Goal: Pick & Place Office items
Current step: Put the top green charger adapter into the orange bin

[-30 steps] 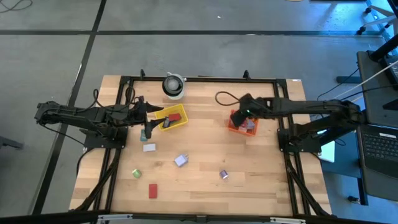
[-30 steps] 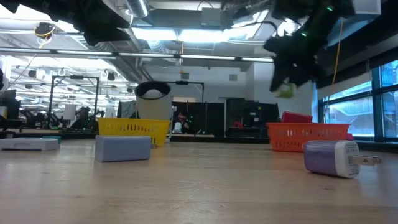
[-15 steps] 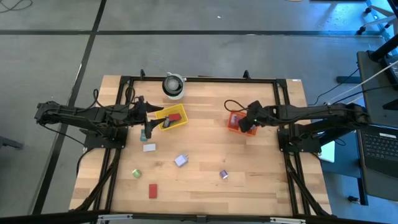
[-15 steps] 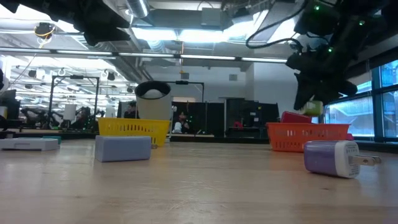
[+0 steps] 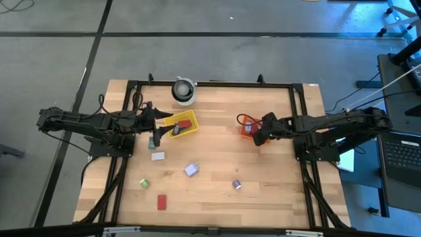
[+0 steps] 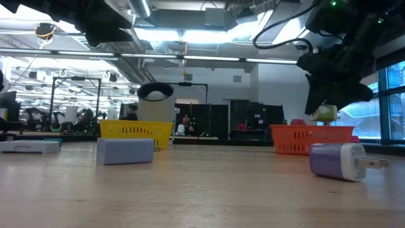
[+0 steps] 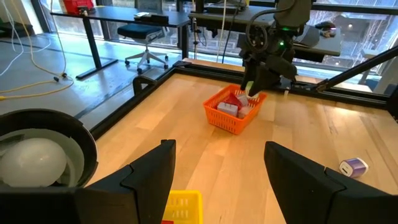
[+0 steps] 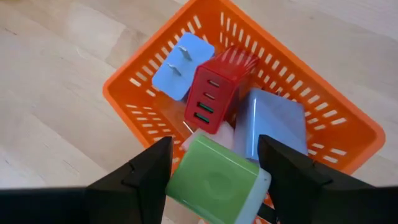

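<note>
My right gripper (image 8: pixel 214 186) is shut on a green block (image 8: pixel 211 174) and hovers over the orange mesh basket (image 8: pixel 143 109). The basket holds a blue plug block (image 8: pixel 180 59), a red charger (image 8: pixel 214 87) and a pale blue block (image 8: pixel 270 127). In the low view the green block (image 6: pixel 326 114) hangs just above the basket's rim (image 6: pixel 310 130). My left gripper (image 7: pixel 217 180) is open and empty beside the yellow mesh basket (image 5: pixel 182 125). On the table lie a white block (image 5: pixel 158 156), a lavender block (image 5: pixel 191 170), a green piece (image 5: pixel 143 184), a red block (image 5: pixel 162 201) and a lavender charger (image 5: pixel 237 185). My right gripper pinches the green block by two opposite side faces (image 8: pixel 249 186), one dark finger (image 8: pixel 134 180) on each side. The fingers come from above, pointing down. The block is lifted clear, above the items in the orange basket.
A round white-and-black object (image 5: pixel 183 90) stands at the table's far edge, near the yellow basket. A black frame (image 5: pixel 210 83) runs around the table. Bare wood lies between the two baskets and along the near edge.
My right gripper, still shut on the green block, has moved down and slightly toward the table's near edge, bringing the block from well above the orange basket to just over its rim.
</note>
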`<state>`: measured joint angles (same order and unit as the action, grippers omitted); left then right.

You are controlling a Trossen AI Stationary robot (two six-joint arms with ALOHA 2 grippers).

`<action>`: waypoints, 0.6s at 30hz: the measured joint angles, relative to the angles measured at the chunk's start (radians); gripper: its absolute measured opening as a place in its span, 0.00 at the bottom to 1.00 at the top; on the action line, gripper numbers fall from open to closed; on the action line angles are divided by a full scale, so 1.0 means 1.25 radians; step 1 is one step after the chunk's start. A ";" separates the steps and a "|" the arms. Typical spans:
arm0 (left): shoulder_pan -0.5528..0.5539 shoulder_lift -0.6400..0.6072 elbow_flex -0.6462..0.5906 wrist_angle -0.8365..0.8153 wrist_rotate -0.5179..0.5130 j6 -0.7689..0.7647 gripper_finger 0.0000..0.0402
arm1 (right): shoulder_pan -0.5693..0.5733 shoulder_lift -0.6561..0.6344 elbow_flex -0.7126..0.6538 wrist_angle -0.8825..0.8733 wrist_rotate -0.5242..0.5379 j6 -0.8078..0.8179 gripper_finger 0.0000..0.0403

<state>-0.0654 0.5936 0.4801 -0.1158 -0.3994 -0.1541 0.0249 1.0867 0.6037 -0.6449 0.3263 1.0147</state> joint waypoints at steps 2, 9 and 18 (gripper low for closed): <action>0.000 0.000 0.000 0.000 0.000 0.000 0.60 | 0.005 0.007 0.000 0.000 0.003 0.001 0.54; 0.000 0.000 0.000 0.000 0.000 0.000 0.60 | 0.005 0.065 0.000 0.006 0.011 0.002 0.55; 0.000 0.000 0.000 0.000 0.002 -0.006 0.60 | 0.004 0.108 0.004 0.016 0.065 0.012 0.60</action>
<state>-0.0655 0.5938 0.4801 -0.1155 -0.3967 -0.1619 0.0299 1.2222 0.6081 -0.6243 0.4076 1.0298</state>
